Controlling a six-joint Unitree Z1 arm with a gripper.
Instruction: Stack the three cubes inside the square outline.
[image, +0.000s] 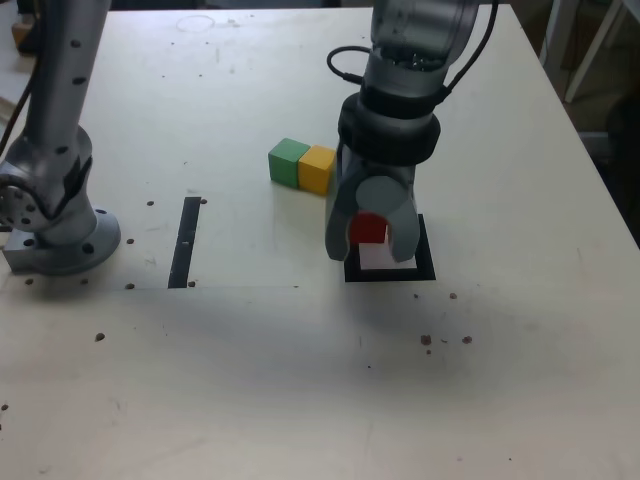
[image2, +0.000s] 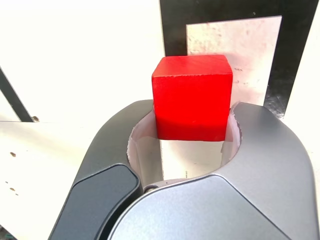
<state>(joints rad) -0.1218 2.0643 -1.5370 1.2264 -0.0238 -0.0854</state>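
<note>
Bright, even overhead light, soft shadow in front of the arm (image: 410, 90), slightly soft exterior view, overexposed wrist view.

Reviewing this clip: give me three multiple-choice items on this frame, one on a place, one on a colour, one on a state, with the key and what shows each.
1. Where is the small red cube?
A. between the grey gripper jaws, over the thick black square outline
B. beside the straight black strip
C. on top of the small green cube

2. What colour is the cube touching the green cube?
A. blue
B. yellow
C. red

3. How many cubes are stacked on another?
A. none
B. two
C. three

Key: 1 A, the wrist view shows the red cube pinched between the jaws with the outline's pale interior behind it. 2 B, the small yellow cube sits against the green one on the pale table. 3 A, green and yellow sit side by side and red is in the gripper.
</note>
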